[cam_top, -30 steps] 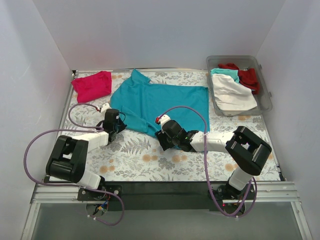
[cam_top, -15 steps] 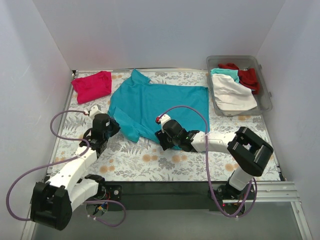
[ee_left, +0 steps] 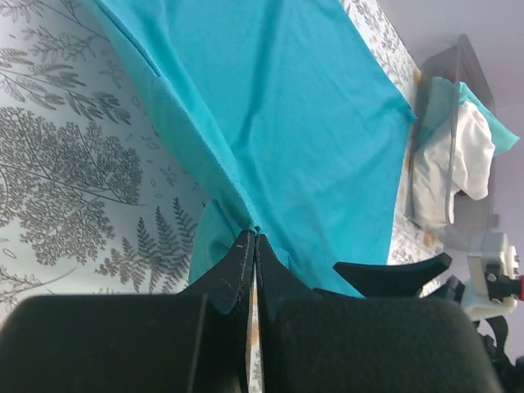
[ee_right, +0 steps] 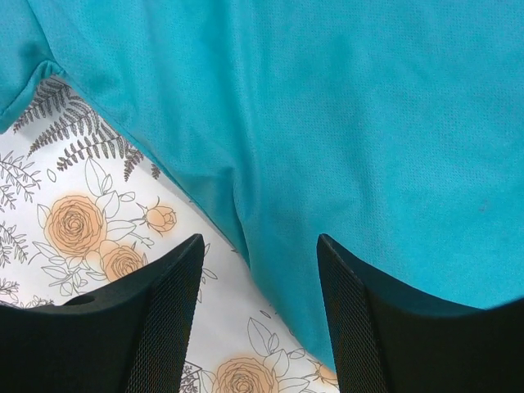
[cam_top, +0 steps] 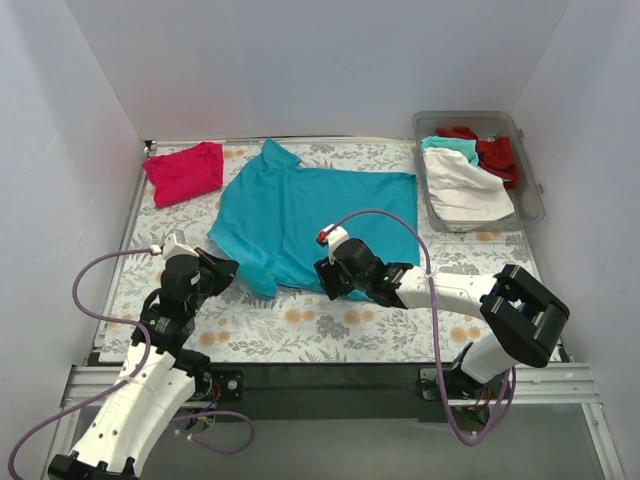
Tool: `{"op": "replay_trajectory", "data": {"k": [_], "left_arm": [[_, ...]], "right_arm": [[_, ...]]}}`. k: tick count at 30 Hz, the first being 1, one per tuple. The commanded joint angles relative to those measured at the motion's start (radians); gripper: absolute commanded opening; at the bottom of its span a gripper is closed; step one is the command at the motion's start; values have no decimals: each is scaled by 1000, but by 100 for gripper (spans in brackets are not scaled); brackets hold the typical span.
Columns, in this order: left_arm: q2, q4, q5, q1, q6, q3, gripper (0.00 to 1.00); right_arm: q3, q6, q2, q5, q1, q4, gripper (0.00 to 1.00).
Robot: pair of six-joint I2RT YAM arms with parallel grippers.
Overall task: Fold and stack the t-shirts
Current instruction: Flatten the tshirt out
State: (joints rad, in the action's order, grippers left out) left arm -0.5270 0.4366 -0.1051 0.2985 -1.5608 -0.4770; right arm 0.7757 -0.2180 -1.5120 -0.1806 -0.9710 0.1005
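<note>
A teal t-shirt (cam_top: 320, 210) lies spread over the middle of the floral table, and a folded magenta-pink t-shirt (cam_top: 185, 172) sits at the far left. My left gripper (cam_top: 232, 267) is shut on the teal t-shirt's near-left edge; in the left wrist view the jaws (ee_left: 252, 239) pinch a ridge of the teal t-shirt (ee_left: 286, 106). My right gripper (cam_top: 325, 277) hovers open at the near hem. The right wrist view shows its fingers (ee_right: 168, 315) straddling the hem of the teal t-shirt (ee_right: 327, 106), with cloth and bare table between them.
A clear plastic bin (cam_top: 478, 118) at the far right holds white (cam_top: 465, 185), red (cam_top: 497, 155) and teal (cam_top: 447, 145) t-shirts. White walls close in the left, back and right sides. The patterned table (cam_top: 300, 325) is bare in front of the shirt.
My left arm has swung back toward the near-left, keeping its grip and pulling the shirt's left edge nearer. The right gripper has barely shifted and stays open.
</note>
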Motion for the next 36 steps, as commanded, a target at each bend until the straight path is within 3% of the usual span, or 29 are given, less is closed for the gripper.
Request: {"op": "replay_trajectory", "data": {"k": [1, 2, 4, 7, 11, 14, 16, 22, 27, 36], "left_arm": [[-19, 126, 73, 7, -30, -52, 2], [-16, 142, 73, 7, -34, -58, 7], [22, 184, 65, 7, -42, -80, 32], [114, 237, 24, 7, -48, -118, 89], [177, 254, -53, 7, -39, -155, 91], [119, 154, -4, 5, -28, -114, 91], [26, 0, 60, 5, -25, -62, 91], [-312, -353, 30, 21, 13, 9, 92], [-606, -482, -14, 48, 59, -60, 92], [-833, -581, -21, 68, 126, -81, 93]], "right_arm": [[-10, -4, 24, -5, -8, -2, 52], [-10, -6, 22, -14, -8, -7, 52], [-13, -7, 29, -29, -8, -13, 53], [-13, -3, 48, -71, -8, -41, 54], [-18, 0, 84, -123, 6, -61, 56], [-27, 0, 98, -126, 49, -62, 57], [-41, 0, 104, -114, 92, -62, 57], [-69, 0, 105, -88, 219, -61, 57], [-73, 2, 79, -68, 304, -51, 57], [-52, 9, -48, -36, 393, -12, 57]]}}
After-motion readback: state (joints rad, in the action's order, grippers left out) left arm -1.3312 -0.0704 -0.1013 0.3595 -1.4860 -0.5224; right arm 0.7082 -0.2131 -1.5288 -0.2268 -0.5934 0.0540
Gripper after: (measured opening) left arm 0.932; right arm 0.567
